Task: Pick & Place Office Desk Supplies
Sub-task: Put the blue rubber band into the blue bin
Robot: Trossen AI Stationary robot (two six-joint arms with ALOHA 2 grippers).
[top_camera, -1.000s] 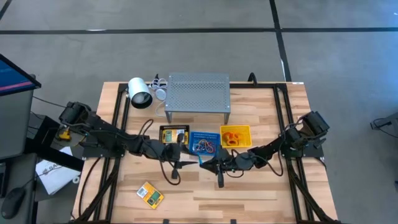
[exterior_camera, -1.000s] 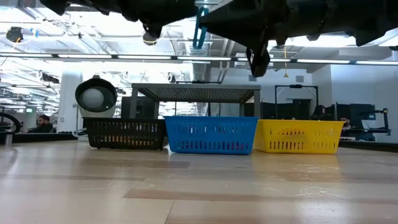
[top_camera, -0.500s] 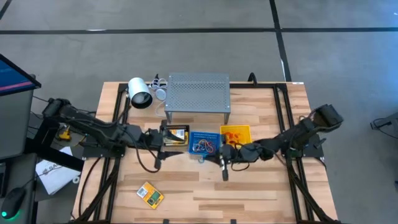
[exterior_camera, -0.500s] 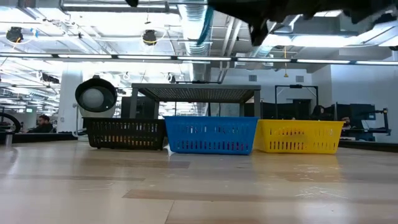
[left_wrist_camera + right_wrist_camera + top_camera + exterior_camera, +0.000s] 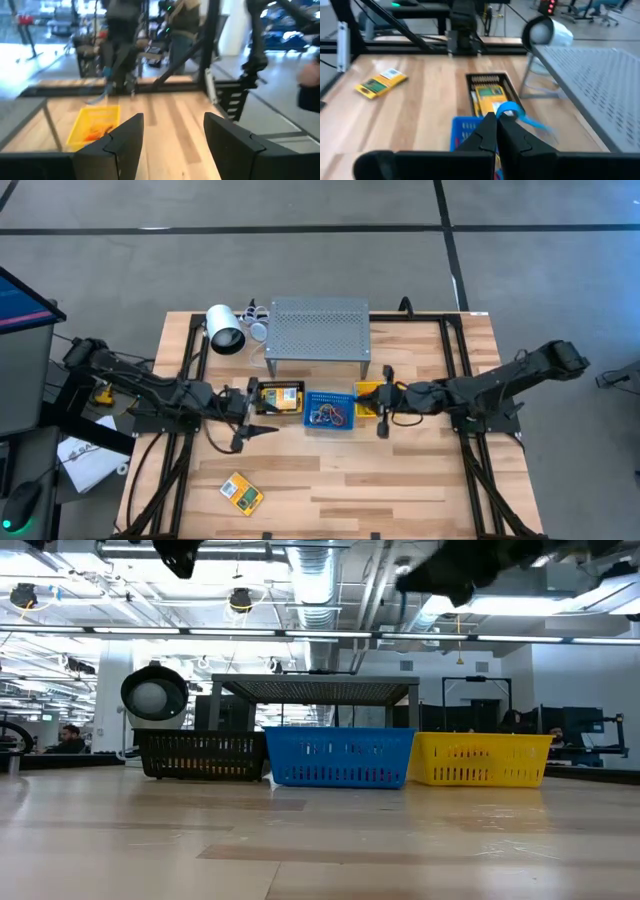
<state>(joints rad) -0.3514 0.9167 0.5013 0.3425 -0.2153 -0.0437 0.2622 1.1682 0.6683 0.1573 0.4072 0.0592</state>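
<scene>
The right gripper [image 5: 496, 131] hangs above the yellow basket, jaws pinched on a blue band loop [image 5: 512, 111]. The left gripper [image 5: 172, 142], jaws wide and empty, sits at nine o'clock of the black basket [image 5: 280, 397]. A yellow-and-green pack [image 5: 241, 493] lies alone on open wood toward seven o'clock; its label is unreadable.

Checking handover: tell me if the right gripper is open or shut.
Shut: right gripper pinches a blue band, fingers pressed together in the right wrist view.

A pale striped wooden table [image 5: 400, 480] carries a black slotted basket [image 5: 281, 397], a blue slotted basket [image 5: 328, 408] and a yellow slotted basket [image 5: 378, 393]. Behind them stand a grey perforated metal shelf [image 5: 318, 328] and a white cylindrical lamp [image 5: 224, 328]. The flat yellow-and-green pack [image 5: 241, 493] lies apart, and the thin loop [image 5: 511, 111] at the dark right fingers looks blue, perhaps a band.
</scene>
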